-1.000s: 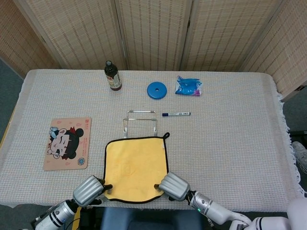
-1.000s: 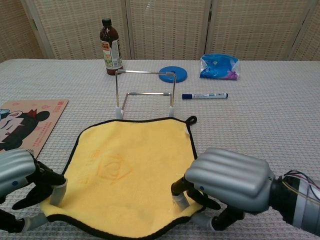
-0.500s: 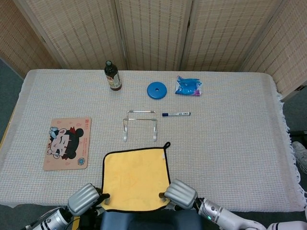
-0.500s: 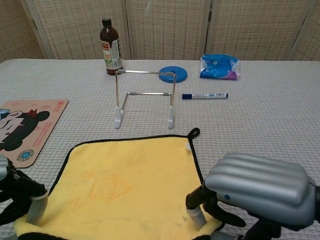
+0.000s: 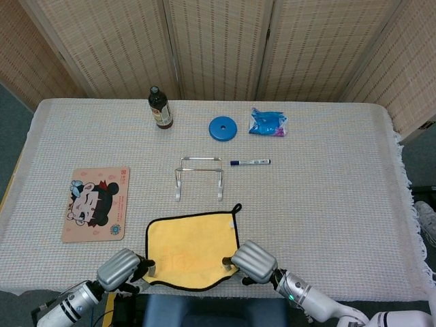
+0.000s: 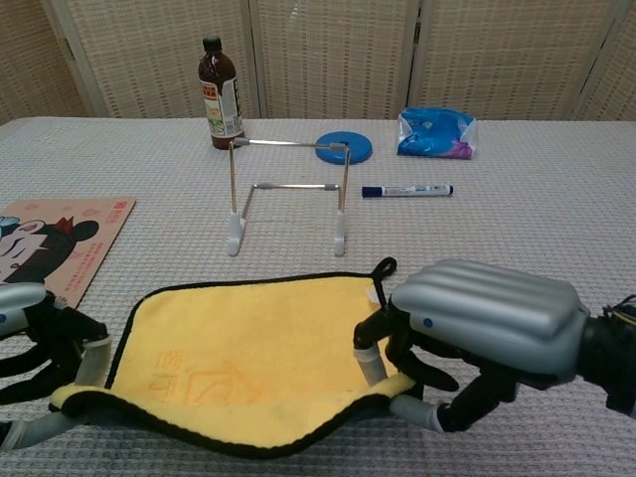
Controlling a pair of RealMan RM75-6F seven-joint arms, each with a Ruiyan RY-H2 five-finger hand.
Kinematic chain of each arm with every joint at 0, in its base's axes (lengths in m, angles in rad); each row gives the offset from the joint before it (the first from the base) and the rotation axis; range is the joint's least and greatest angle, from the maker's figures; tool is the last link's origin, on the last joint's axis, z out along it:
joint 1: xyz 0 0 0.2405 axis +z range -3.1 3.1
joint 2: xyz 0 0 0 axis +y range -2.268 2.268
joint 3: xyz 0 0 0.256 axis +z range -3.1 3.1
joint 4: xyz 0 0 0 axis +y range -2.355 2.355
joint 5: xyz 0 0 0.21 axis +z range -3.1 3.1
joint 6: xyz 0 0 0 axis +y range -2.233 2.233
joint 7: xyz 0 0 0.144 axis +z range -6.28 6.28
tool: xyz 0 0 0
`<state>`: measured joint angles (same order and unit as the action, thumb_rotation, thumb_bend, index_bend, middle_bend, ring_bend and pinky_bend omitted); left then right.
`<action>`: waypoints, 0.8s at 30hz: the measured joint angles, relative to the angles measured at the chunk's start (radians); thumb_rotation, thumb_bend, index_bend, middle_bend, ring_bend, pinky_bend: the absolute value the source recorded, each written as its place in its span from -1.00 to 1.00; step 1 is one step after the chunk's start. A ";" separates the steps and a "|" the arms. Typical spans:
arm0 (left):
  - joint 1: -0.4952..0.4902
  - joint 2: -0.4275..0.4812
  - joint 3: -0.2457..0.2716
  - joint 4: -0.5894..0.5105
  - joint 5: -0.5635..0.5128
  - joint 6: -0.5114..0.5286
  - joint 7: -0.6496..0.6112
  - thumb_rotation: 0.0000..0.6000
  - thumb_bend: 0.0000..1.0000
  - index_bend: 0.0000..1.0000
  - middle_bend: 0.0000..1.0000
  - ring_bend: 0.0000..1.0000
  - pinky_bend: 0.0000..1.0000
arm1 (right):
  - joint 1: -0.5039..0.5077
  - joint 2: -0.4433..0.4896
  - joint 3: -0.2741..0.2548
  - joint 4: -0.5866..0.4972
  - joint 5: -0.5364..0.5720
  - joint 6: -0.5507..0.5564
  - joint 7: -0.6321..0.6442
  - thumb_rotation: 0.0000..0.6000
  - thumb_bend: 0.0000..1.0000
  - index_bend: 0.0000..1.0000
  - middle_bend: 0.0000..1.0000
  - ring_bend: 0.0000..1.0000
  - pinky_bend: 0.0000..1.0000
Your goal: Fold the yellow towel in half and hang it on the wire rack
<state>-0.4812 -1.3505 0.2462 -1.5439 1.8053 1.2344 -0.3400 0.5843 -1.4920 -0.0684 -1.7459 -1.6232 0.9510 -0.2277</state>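
The yellow towel with black trim lies near the table's front edge, its near edge lifted off the cloth and curling forward. My left hand pinches the near left corner. My right hand pinches the near right corner. The wire rack stands upright just beyond the towel's far edge, apart from it. The towel's black hanging loop points toward the rack.
A cartoon mouse pad lies at the left. Behind the rack are a dark bottle, a blue disc and a blue packet; a marker pen lies to its right. Woven screens stand behind the table.
Both hands first dragged the towel toward the front edge, away from the rack. Now they have lifted its near edge and carry it forward over the towel.
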 measured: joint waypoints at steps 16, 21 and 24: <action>-0.105 0.002 -0.102 0.057 -0.183 -0.220 -0.230 1.00 -0.14 0.11 0.83 0.46 0.83 | 0.032 -0.120 0.113 0.121 0.178 -0.024 -0.132 1.00 0.06 0.31 0.65 0.92 1.00; -0.116 -0.001 -0.115 0.081 -0.207 -0.246 -0.300 1.00 -0.14 0.08 0.83 0.46 0.83 | 0.049 -0.153 0.135 0.158 0.212 -0.025 -0.180 1.00 0.06 0.31 0.65 0.92 1.00; -0.121 -0.002 -0.123 0.093 -0.223 -0.264 -0.324 1.00 -0.14 0.05 0.83 0.46 0.83 | 0.058 -0.168 0.144 0.179 0.224 -0.025 -0.200 1.00 0.06 0.31 0.65 0.92 1.00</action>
<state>-0.6020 -1.3526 0.1227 -1.4505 1.5821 0.9701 -0.6640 0.6426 -1.6602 0.0754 -1.5672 -1.3990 0.9262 -0.4274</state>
